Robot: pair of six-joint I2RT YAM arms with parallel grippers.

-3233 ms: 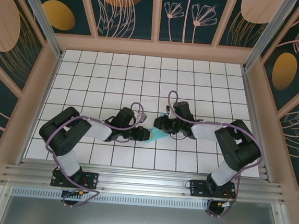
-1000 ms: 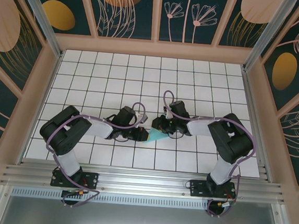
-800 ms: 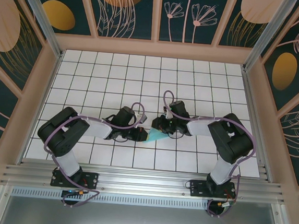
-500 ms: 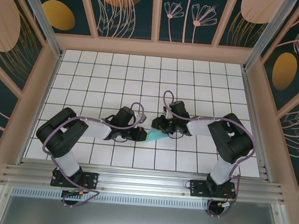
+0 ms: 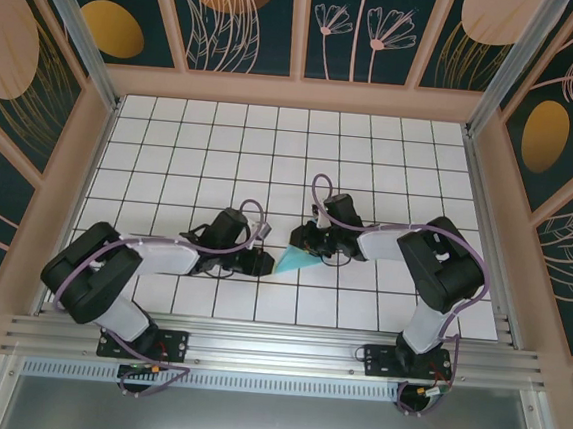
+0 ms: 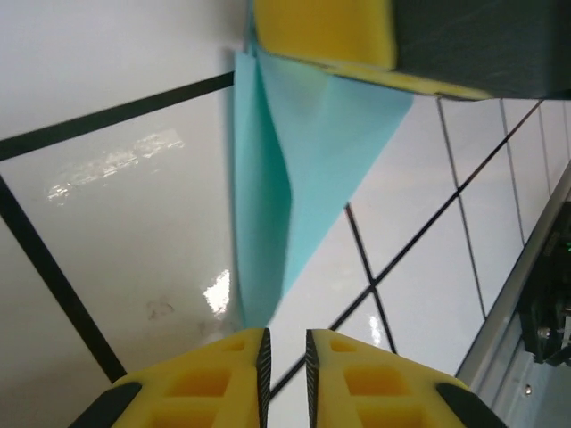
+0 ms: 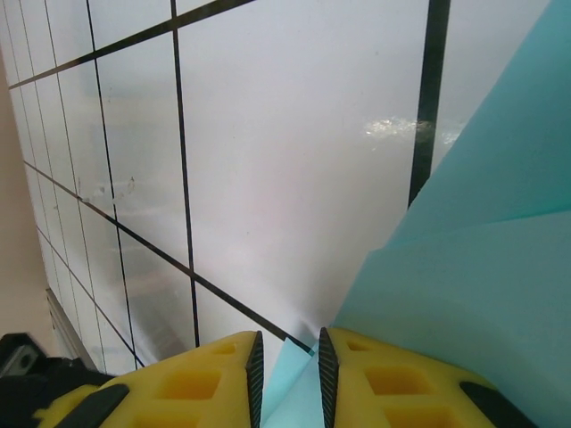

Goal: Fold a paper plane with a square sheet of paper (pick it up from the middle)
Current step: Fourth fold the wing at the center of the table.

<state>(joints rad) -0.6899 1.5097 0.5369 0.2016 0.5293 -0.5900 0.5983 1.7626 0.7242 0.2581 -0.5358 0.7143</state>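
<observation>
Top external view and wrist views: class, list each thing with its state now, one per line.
sheet of paper: partly folded to a point, held down at one end.
left gripper: slightly open, empty, just off the paper's tip.
right gripper: partly open on the paper.

Overhead from behind, wrist views close, sharing turquoise paper (image 5: 297, 261)

No readable text or labels; no brands, nos. or signs either.
</observation>
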